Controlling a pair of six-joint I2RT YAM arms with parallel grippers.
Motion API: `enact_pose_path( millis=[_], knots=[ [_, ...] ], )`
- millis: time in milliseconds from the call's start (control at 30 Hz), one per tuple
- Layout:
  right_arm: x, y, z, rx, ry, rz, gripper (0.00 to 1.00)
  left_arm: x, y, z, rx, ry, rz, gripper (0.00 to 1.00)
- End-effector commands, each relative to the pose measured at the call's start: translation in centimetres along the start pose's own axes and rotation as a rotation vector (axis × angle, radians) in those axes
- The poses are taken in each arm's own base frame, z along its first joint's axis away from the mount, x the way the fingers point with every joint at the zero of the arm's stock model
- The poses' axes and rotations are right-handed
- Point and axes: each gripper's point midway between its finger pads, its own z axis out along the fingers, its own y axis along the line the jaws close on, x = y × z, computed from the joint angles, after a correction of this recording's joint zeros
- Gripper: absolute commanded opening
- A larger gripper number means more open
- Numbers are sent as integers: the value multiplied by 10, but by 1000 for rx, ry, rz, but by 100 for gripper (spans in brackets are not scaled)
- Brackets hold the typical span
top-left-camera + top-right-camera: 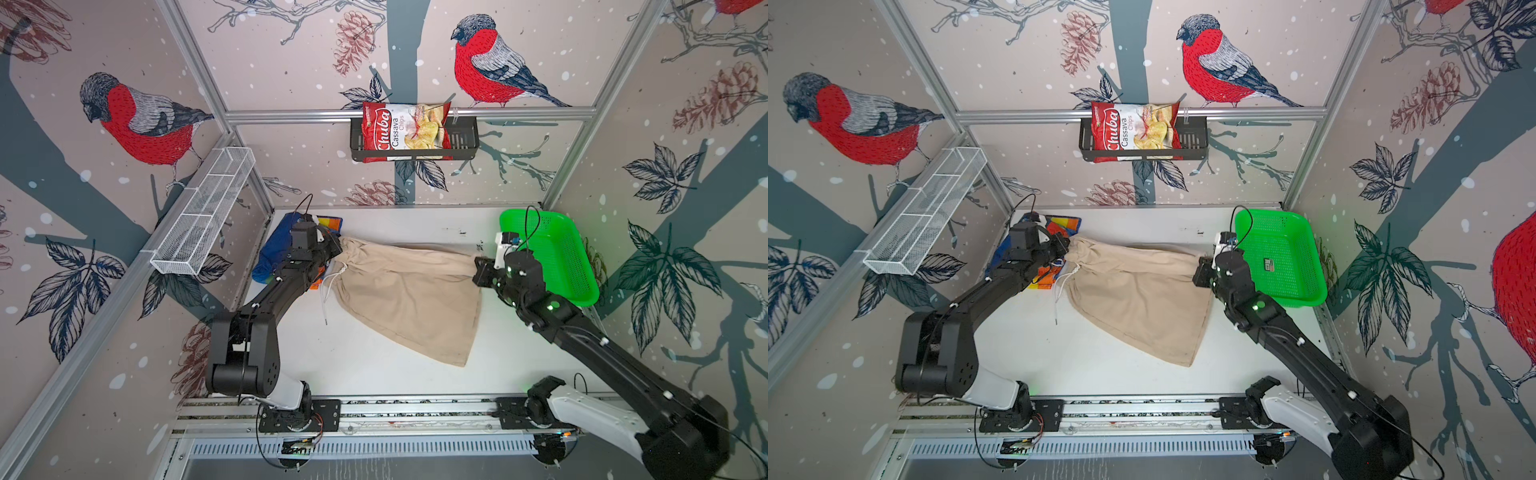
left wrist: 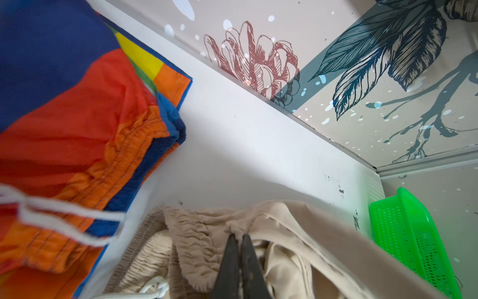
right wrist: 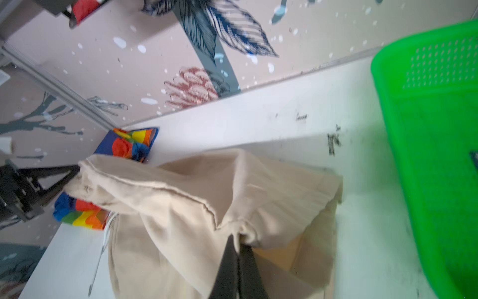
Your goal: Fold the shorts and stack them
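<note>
Left gripper (image 2: 238,236) and right gripper (image 3: 236,240) clamp beige shorts (image 1: 407,291) at ends.

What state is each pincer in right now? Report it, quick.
Left pincer: shut on the beige shorts, at the waistband.
Right pincer: shut on the beige shorts too, at the opposite end.

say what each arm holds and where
Both hold the beige shorts: left gripper pinches the gathered waistband, right gripper an edge at the opposite end.
</note>
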Motion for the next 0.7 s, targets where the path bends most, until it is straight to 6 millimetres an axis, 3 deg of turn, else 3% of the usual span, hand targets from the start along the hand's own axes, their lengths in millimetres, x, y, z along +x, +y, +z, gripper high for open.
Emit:
enact_pose_path(
  millis=[0, 267, 433, 533, 667],
  knots=[
    [42, -18, -16, 65, 60, 106, 0, 2, 26, -14, -121, -37, -23, 0],
    [145, -14, -44, -10, 273, 99, 0, 32, 70, -26, -261, -28, -38, 0],
    [202, -45, -55, 112, 432, 49, 0, 38, 92, -29, -286, -34, -96, 0],
    [215, -54, -62, 140, 470, 39, 0, 40, 104, -33, -288, -41, -146, 0],
    [198, -28, -69, 56, 453, 6, 0, 29, 98, -36, -224, -53, -191, 0]
  ],
)
